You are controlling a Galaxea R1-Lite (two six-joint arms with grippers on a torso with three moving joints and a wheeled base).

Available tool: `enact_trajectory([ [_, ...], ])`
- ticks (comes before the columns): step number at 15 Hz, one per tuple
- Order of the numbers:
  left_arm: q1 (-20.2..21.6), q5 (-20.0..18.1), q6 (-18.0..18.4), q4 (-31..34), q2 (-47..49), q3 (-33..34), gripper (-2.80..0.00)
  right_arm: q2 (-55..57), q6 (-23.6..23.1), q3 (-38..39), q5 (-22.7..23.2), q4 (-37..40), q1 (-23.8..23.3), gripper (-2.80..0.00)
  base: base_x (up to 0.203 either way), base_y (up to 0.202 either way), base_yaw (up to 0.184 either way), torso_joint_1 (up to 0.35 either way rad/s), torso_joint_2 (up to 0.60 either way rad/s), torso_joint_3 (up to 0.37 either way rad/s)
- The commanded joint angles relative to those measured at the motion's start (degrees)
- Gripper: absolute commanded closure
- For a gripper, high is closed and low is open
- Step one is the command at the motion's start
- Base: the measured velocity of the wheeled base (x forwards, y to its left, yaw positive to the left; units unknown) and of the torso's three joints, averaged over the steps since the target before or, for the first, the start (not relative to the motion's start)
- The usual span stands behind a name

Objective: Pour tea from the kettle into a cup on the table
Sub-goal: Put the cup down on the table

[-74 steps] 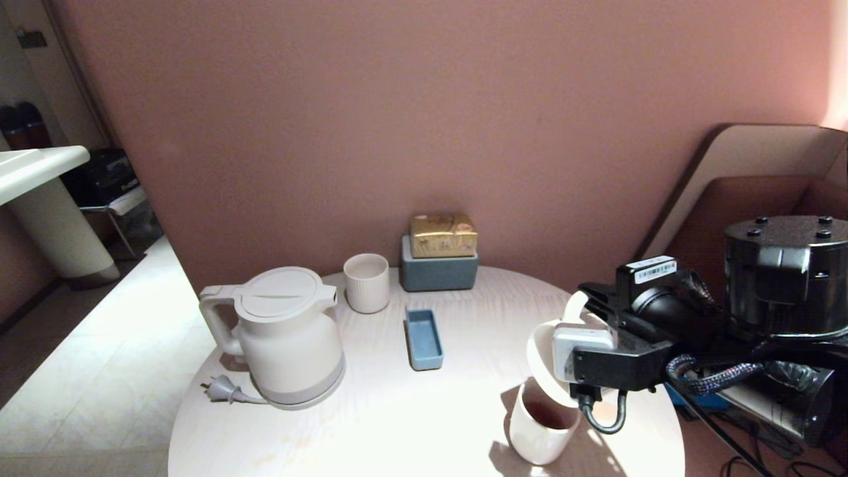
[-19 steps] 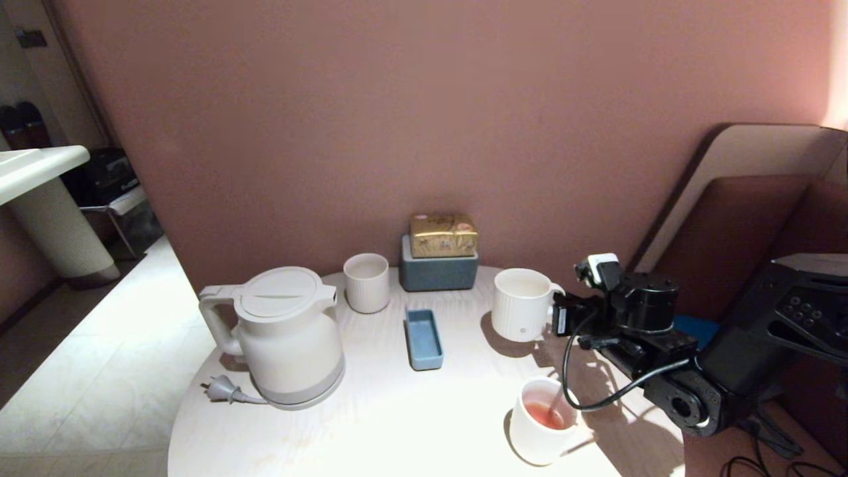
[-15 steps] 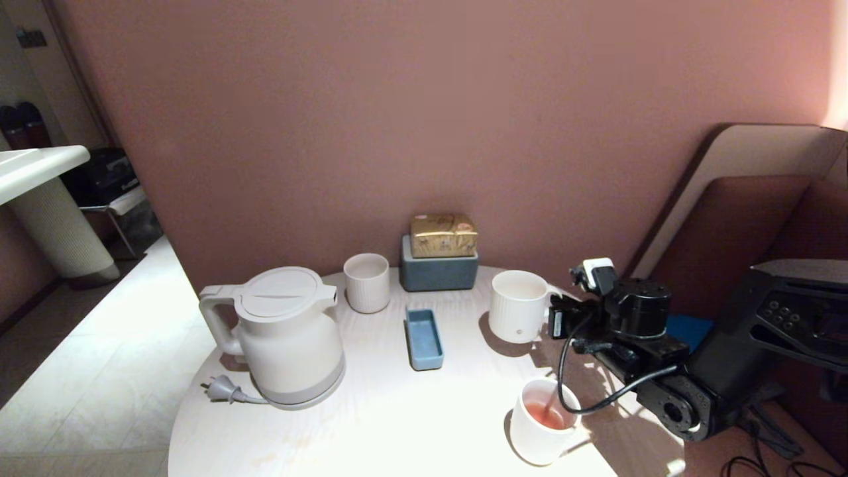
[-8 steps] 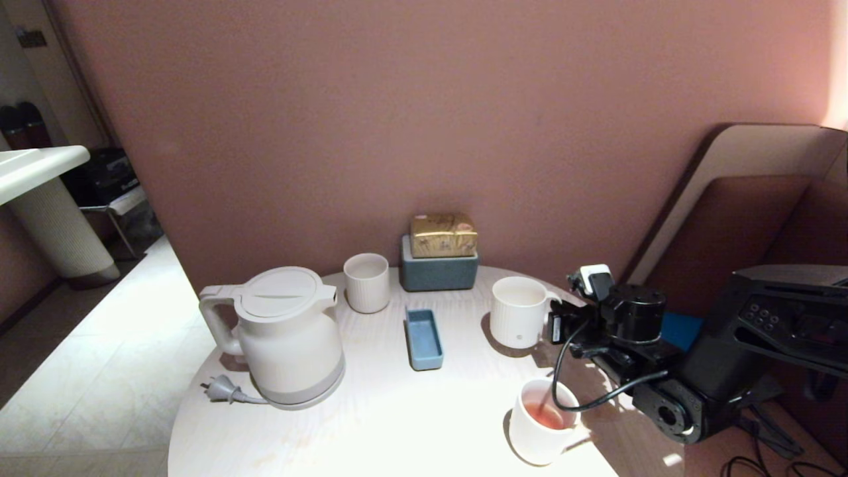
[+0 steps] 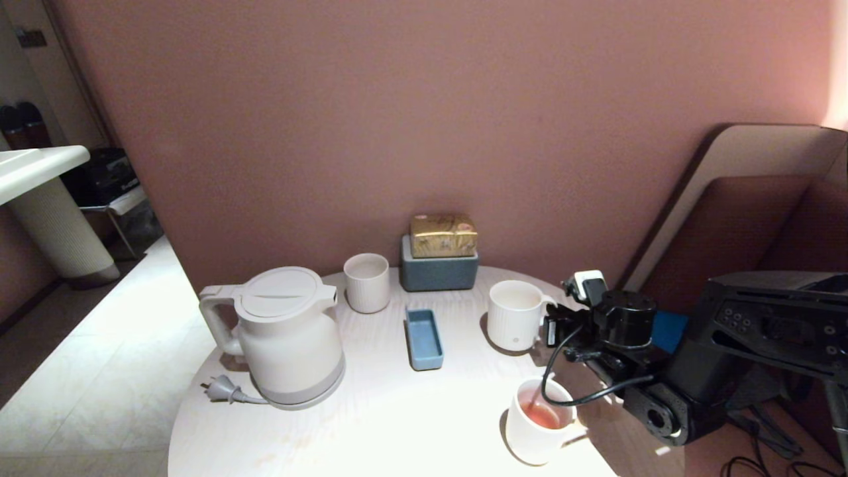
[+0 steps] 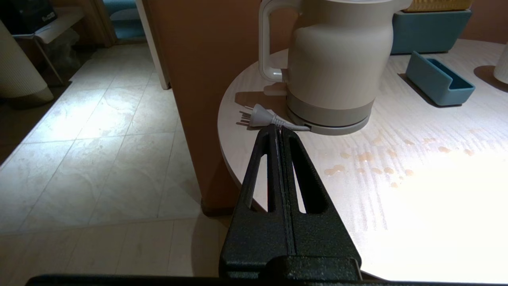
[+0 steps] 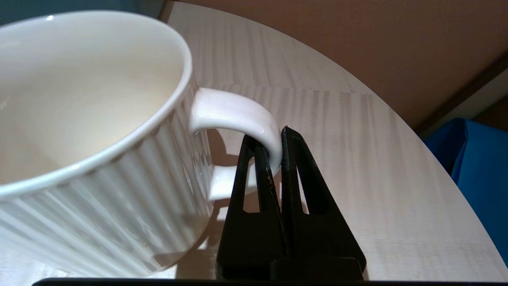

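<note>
Your right hand (image 7: 274, 153) is clamped on the loop handle of the cup (image 5: 513, 315), fingers pinching the outer curve of the loop. In the head view that's right of centre, hand coming in from the right side, cup standing upright on the table (image 5: 371, 424), mouth up, handle pointing right toward the hand. It's ceramic, so I'd guess stiff, glazed-slippery and chippy if it tips; that thin loop is the only real grab point and it could pivot in a narrow pinch.

Your left hand (image 6: 279, 137) is pressed closed on nothing, hovering off the table edge, aimed at the kettle's plug (image 6: 258, 117).

The kettle (image 5: 286, 334) sits lower left of the frame on its grey base, upright, long axis vertical, handle facing left and spout side facing right. Probably heavy if full, so take it by the loop handle. Another cup (image 5: 538, 430) at the bottom already holds pink tea (image 5: 542, 416), and there are drips on the table.
</note>
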Motion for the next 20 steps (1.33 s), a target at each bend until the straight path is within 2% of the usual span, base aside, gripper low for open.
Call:
enact_trajectory([
  [1,0.0,0.0,0.0,0.0,0.1,0.0,0.00,-0.4,0.0,0.1,-0.1,-0.4,0.0,0.00,0.000,0.000,0.000,0.000,0.00,0.000],
  [9,0.0,0.0,0.0,0.0,0.1,0.0,0.00,-0.6,0.2,-1.2,0.1,0.1,-0.5,0.00,0.000,0.000,0.000,0.000,0.00,0.000],
  [13,0.0,0.0,0.0,0.0,0.1,0.0,0.00,-3.4,2.1,-2.7,0.7,6.3,-2.7,0.00,0.000,0.000,0.000,0.000,0.00,0.000],
  [15,0.0,0.0,0.0,-0.1,0.1,0.0,0.00,-5.0,4.6,-4.3,2.1,11.0,-4.1,0.00,0.000,0.000,0.000,0.000,0.00,0.000],
  [18,0.0,0.0,0.0,-0.1,0.1,0.0,0.00,-4.5,4.8,-6.0,3.2,12.2,-5.3,0.00,0.000,0.000,0.000,0.000,0.00,0.000],
  [20,0.0,0.0,0.0,0.0,0.1,0.0,0.00,-4.1,4.6,-6.8,5.8,12.3,-5.6,0.00,0.000,0.000,0.000,0.000,0.00,0.000],
])
